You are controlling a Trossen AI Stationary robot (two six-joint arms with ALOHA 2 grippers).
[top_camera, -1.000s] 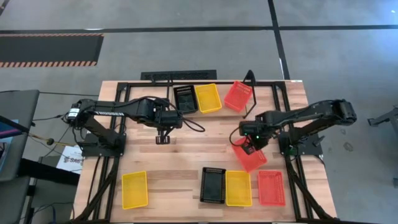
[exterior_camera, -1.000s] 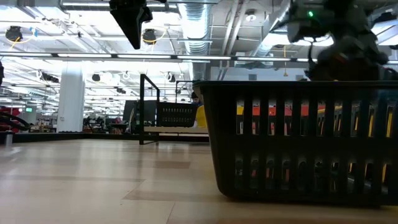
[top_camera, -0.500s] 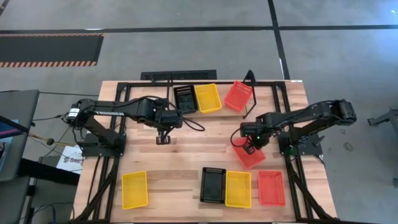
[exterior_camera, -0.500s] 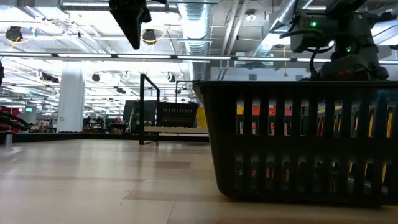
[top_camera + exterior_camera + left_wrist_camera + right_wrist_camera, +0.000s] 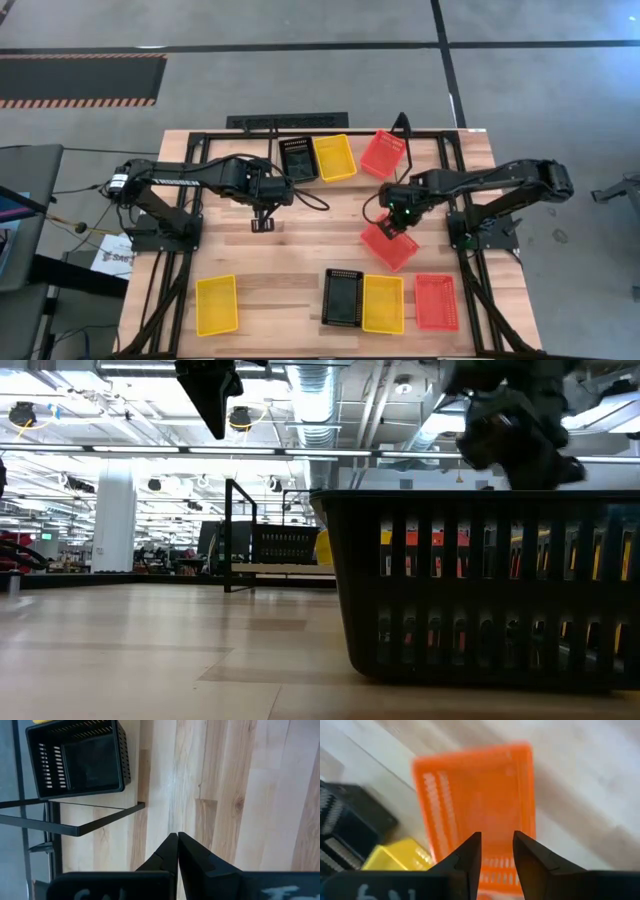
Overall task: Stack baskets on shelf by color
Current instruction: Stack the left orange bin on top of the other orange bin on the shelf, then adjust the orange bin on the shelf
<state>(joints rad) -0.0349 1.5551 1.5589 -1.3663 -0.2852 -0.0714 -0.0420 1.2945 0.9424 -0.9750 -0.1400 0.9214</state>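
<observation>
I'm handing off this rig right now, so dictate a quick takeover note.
Left gripper: shut, empty, hovering mid-table.
Right gripper: part open over the rim of a red-orange plastic mesh basket, letting it go.
On the black metal-rod shelf: one black basket, one yellow, one red-orange.
Left along the near edge: two yellow, one black, one red-orange.

Left gripper (image 5: 261,222) hovers with fingers pressed together (mid-table); right gripper (image 5: 391,231) lets go, fingers slightly parted.
</observation>
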